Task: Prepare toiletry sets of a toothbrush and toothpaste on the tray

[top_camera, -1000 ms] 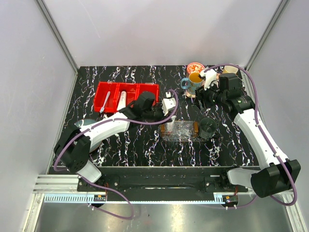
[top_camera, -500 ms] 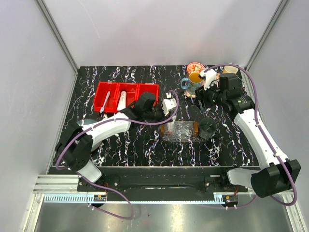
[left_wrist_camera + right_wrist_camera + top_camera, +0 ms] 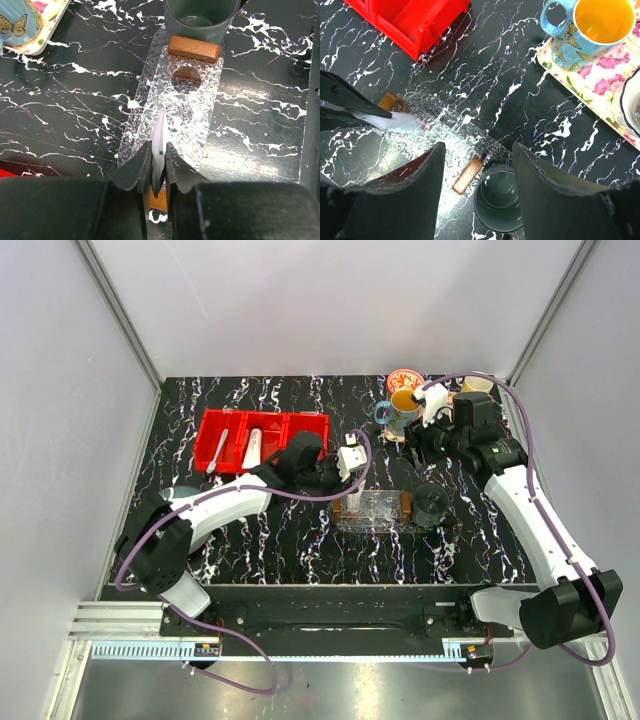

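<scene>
At the far left of the table sit the red bins [image 3: 262,435]. The toothbrush [image 3: 220,451] lies in the left compartment. One toothpaste tube [image 3: 254,446] lies in the middle compartment. Both are well apart from the tray.

The left arm stretches out past the bins. The left gripper [image 3: 350,458] has its fingers [image 3: 134,170] pinched tight on the other tube [image 3: 160,134]. This white tube is held by its crimped flat end, with the rest pointing out ahead. Seen from the left wrist, it hangs over the near end of the tray [image 3: 200,95], a clear crinkled tray with orange-brown blocks at its short ends. I cannot tell whether the tube touches the tray floor or sits just above it. In the view from above, this is the tray's left end.

Just beside the tray's right end stands a dark cup [image 3: 430,502], upright.

Further right and toward the back, the right gripper [image 3: 422,447] hovers over the table between the cup and the floral tray [image 3: 580,80]. Its fingers [image 3: 420,190] are spread wide and grip nothing. From that wrist, the tray and the cup lie below the gap between the fingers. A blue butterfly mug [image 3: 590,30], yellow inside, stands on the floral tray.
</scene>
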`<state>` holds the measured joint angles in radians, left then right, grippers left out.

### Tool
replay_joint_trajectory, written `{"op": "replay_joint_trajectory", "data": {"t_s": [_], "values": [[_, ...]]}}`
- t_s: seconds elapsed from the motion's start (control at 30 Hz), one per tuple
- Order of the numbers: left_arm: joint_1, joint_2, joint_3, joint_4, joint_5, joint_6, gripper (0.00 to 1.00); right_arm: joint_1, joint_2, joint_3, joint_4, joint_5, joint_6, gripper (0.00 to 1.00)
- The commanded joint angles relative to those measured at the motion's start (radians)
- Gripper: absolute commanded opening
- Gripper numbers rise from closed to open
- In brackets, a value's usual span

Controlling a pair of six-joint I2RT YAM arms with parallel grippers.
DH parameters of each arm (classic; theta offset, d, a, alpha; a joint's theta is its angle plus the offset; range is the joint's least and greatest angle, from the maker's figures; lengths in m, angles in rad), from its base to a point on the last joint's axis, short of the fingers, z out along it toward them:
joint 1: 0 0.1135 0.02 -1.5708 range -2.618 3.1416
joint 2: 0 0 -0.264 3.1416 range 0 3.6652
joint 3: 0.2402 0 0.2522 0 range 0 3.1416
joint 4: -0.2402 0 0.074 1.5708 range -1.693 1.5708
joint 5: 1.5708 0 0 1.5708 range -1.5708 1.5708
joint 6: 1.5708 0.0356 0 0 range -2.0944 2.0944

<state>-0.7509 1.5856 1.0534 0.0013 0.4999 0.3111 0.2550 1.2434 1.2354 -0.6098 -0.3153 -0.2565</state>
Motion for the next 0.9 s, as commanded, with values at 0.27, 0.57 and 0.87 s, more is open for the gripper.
{"op": "replay_joint_trajectory", "data": {"t_s": [0.27,0.57,0.87], "values": [[-0.007,-0.036,0.008,-0.03,-0.014,0.054,0.38,-0.005,-0.025,0.001,0.033,-0.015,0.007,0.62],[-0.007,-0.073,0.016,-0.061,-0.03,0.052,0.56,-0.005,-0.019,0.004,0.033,-0.015,0.008,0.62],[0.034,-0.203,0.045,-0.103,-0.026,-0.026,0.69,-0.005,-0.002,0.016,0.031,-0.013,0.003,0.62]]}}
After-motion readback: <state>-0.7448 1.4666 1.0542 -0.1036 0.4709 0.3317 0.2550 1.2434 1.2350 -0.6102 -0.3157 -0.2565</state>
